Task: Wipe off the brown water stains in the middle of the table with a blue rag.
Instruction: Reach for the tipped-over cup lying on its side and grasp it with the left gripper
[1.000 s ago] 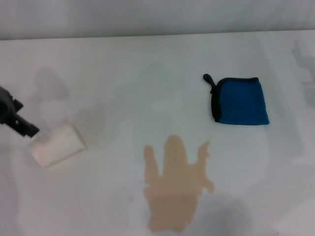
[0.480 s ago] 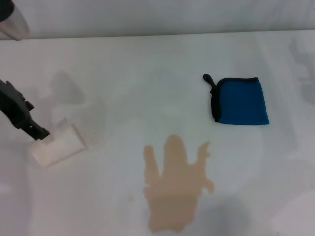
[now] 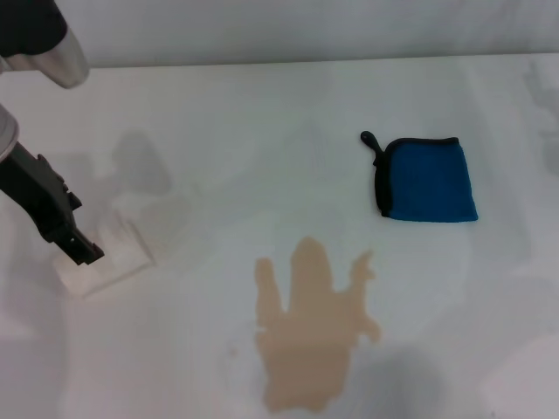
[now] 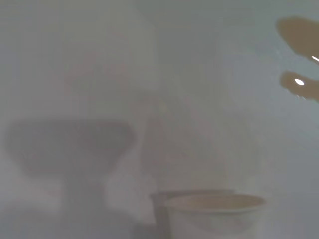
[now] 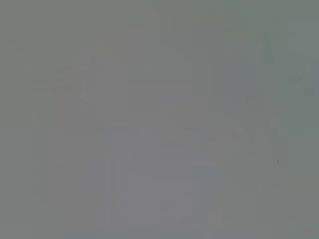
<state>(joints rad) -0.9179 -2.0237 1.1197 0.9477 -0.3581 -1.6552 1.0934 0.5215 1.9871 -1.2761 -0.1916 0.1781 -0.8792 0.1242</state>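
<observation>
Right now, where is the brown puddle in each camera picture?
Head view: the brown water stains spread low in the middle, nearer the robot than the blue rag.
Left wrist view: two brown lobes at the picture's edge.
Right wrist view: not in it.
Shared landmark: the white paper cup, beside the left gripper.

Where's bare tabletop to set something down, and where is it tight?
Free: the table along the far edge, behind the blue rag, and the strip between the rag and the brown water stains. Also the middle between the paper cup and the stains. Tight: the left side, where the left gripper is at the cup.
</observation>
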